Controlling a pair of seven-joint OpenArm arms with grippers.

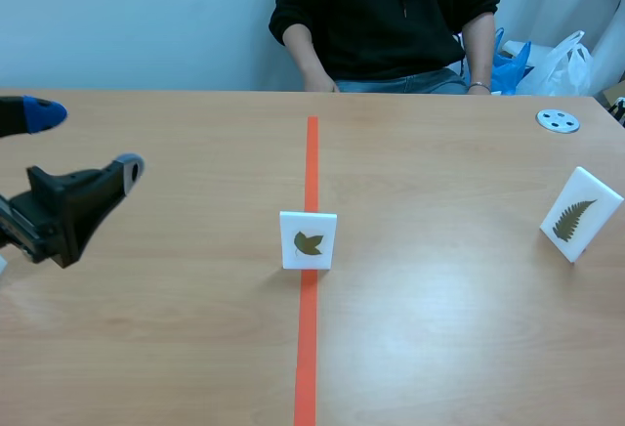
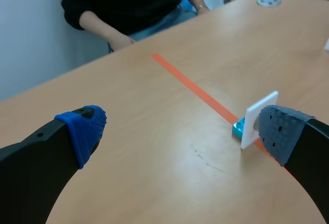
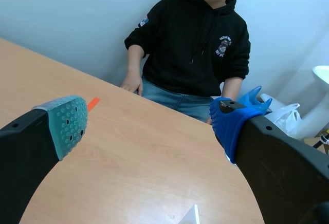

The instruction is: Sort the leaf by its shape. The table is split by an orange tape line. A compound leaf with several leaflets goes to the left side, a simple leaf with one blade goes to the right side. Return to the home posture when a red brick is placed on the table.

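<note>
The task's thing, a white card with a single lobed leaf point(image 1: 309, 240), stands upright on the orange tape line point(image 1: 311, 157), in the middle of the table point(image 1: 176, 348). It stands exactly on the border, so I think it is not sorted yet. The leaf seems to have one blade, so by my judgement it belongs on the right side.

The left gripper point(image 1: 86, 141) hovers over the left part of the table, well apart from this card. Its claw is wide, with nothing between the fingers. In the left wrist view the card is ahead of the gripper and turned edge-on, and a small blue base point(image 2: 238, 128) holds it upright. The wide claw and this direction suggest that it prepares to approach the card.

The right gripper point(image 3: 149, 126) is not visible in the scene view. In its own view the claw is also wide and holds nothing, and it looks toward the person point(image 3: 198, 39) who sits at the far side.

A second card with a fern-like leaf point(image 1: 580, 214) stands tilted at the right side. This leaf has many leaflets, so it probably must go to the left later. A grey disc point(image 1: 558, 120) lies at the far right. I see no red brick.
</note>
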